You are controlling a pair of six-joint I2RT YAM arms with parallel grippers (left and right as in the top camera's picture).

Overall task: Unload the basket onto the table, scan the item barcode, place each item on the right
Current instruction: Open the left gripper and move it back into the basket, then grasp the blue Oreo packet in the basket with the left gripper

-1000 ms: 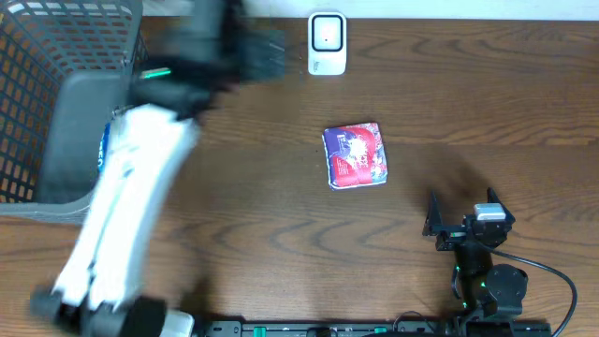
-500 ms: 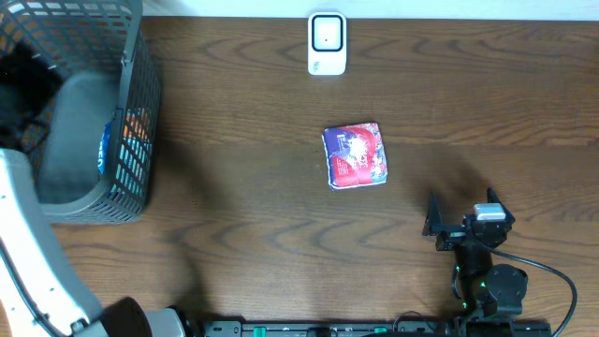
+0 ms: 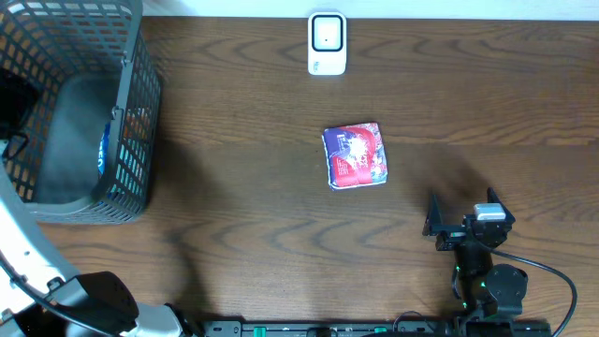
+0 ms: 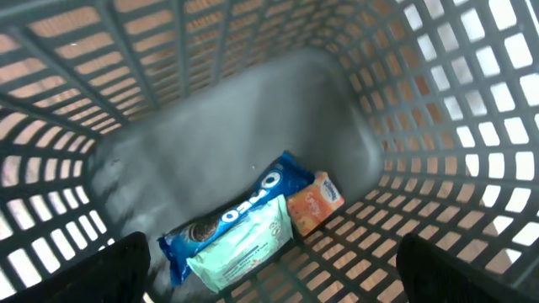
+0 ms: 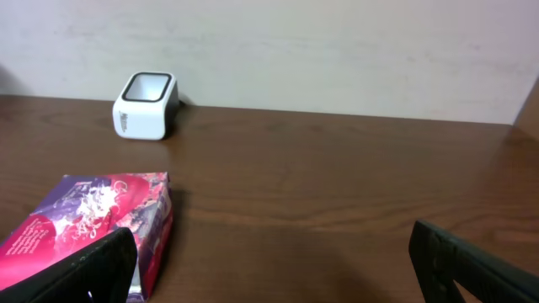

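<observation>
Two arms stand at the bench point(image 3: 234, 197), and only the left one has moved in the last second. In the overhead view the left arm point(image 3: 23, 243), a second ago a blur across the bench, has swung to 9 o'clock and reaches into the wire basket point(image 3: 131, 122). The red packet point(image 3: 356, 155) lies flat in the middle as before, with the scanner point(image 3: 327, 43) well apart at 12 o'clock from it. The right end effector point(image 3: 460, 201) waits open at 4 o'clock from it. In the left wrist view the left end effector point(image 4: 274, 252) hangs wide open and empty over an Oreo pack point(image 4: 227, 219) and an orange packet point(image 4: 313, 200). In the right wrist view the open fingers frame the red packet at 9 o'clock. I judge that the next item to scan will be fetched from the basket; nothing is grasped yet.
</observation>
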